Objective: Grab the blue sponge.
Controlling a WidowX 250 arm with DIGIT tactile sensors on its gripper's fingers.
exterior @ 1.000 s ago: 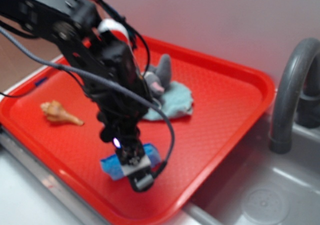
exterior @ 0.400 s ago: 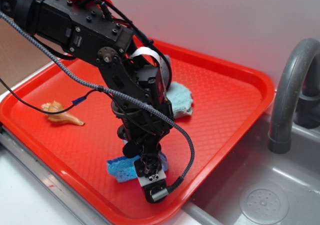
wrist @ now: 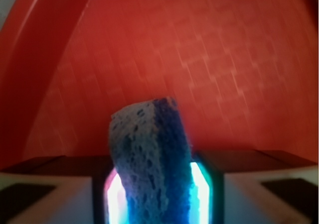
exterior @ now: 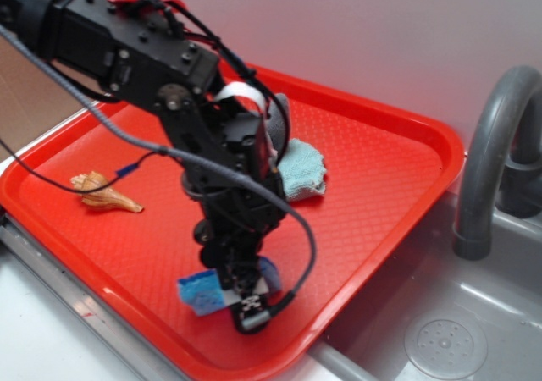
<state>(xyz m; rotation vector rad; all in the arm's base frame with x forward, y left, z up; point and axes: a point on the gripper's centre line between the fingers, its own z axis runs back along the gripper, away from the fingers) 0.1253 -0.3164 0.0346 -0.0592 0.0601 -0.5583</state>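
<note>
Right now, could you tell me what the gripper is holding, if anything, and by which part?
The gripper holds the blue sponge, pinched across its two broad faces near the middle, with one end sticking out past the fingers.

Blue sponge (wrist: 149,159) is matt, pitted open-pore foam; red tray (exterior: 381,186) looks like semi-gloss plastic with fine cross-hatch texture; teal cloth (exterior: 302,169) is nubby terry; seashell (exterior: 103,192) rough, ridged; faucet (exterior: 487,157) smooth matt grey plastic; gripper (exterior: 246,300) is matt black plastic.
</note>
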